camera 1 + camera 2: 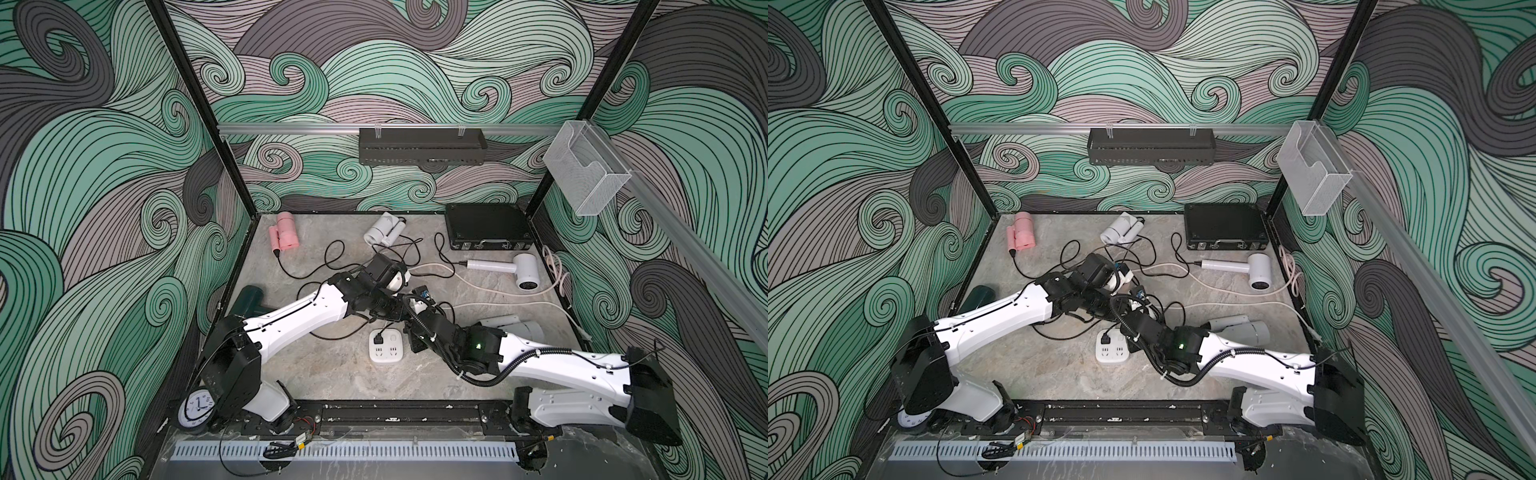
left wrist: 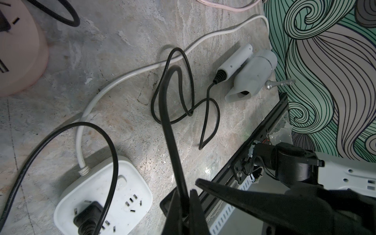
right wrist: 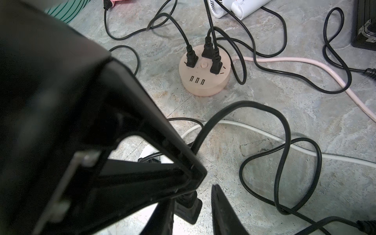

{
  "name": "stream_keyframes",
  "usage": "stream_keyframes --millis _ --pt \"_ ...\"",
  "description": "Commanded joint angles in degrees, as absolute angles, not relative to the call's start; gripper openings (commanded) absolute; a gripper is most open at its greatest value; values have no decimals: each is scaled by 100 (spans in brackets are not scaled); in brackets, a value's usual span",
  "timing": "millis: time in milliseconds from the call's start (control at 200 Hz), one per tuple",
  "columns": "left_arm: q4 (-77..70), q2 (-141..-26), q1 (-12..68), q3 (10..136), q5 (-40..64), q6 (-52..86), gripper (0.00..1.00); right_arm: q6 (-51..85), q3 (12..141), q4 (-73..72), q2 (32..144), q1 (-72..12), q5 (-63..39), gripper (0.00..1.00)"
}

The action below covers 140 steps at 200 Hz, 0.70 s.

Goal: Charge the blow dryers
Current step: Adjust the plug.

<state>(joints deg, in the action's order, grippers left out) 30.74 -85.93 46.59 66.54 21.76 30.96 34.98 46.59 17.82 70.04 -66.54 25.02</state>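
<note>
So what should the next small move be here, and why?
Probably close the right gripper fully on the black plug between its jaws. They stand a little apart around it, while the left gripper is shut on a black cord. The white socket block has one plug in and free slots, so a firm hold should come first.

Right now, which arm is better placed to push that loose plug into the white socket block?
Right, probably. The right claw straddles the loose plug beside the white socket block; the left claw only pinches its cord.
</note>
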Motion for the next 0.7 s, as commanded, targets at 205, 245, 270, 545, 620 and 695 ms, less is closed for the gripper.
stream_keyframes --millis 205,245,270,545,620,695 --pt "2937 -8411 4697 6680 2285 3302 0 3726 4488 1327 6945 -6505 2069 42" --pt "2914 -8406 4702 6677 2315 3326 0 3727 4450 1340 6943 -6504 2095 42" --pt "2904 -8401 4700 6687 2342 3342 0 3735 4442 1364 6950 -6504 2122 42" --pt "2994 -8389 4693 6766 2522 3358 0 3690 4420 1596 7090 -6504 2433 34" --pt "3057 -8390 4685 6784 2522 3344 0 3687 4395 1617 7109 -6505 2438 35" --pt "3096 -8385 4664 6785 2544 3340 0 3713 4364 1649 7096 -6511 2404 41"
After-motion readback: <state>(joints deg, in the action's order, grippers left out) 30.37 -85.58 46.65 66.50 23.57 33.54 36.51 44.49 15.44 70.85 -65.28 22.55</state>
